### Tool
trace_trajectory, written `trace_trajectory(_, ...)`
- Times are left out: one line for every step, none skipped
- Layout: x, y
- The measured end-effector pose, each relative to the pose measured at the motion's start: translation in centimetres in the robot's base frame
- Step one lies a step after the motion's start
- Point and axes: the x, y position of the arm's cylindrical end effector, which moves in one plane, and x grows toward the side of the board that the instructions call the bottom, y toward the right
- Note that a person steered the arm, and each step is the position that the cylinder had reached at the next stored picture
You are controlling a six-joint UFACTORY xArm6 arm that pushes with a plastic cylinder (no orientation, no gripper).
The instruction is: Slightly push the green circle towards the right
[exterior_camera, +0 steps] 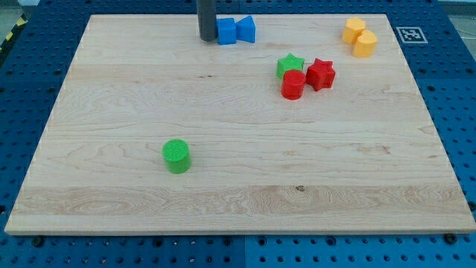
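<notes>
The green circle (pixel 177 155) is a short green cylinder standing alone on the wooden board (pixel 111 89), in the lower left part of the view. My tip (pixel 206 38) is at the view's top, touching or nearly touching the left side of a blue block pair (pixel 236 30). The tip is far above the green circle and a little to its right.
A green star (pixel 290 65), a red cylinder (pixel 293 85) and a red star (pixel 321 74) cluster at the upper right of centre. Two yellow blocks (pixel 359 36) sit near the top right corner. A marker tag (pixel 410 34) lies off the board.
</notes>
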Motion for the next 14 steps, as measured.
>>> trace_trajectory(1.4, -0.1)
trace_trajectory(7.5, -0.5)
trace_trajectory(8.4, -0.5)
trace_trajectory(8.9, -0.5)
trace_trajectory(8.9, -1.2)
trace_trajectory(8.8, -0.1)
trace_trajectory(8.9, 3.4)
trace_trajectory(13.7, 4.8)
trace_trajectory(17.2, 3.2)
trace_trajectory(17.3, -4.9)
trace_trajectory(21.3, -10.8)
trace_trajectory(27.6, -12.8)
trace_trajectory(28.6, -9.3)
trace_trajectory(28.0, -1.5)
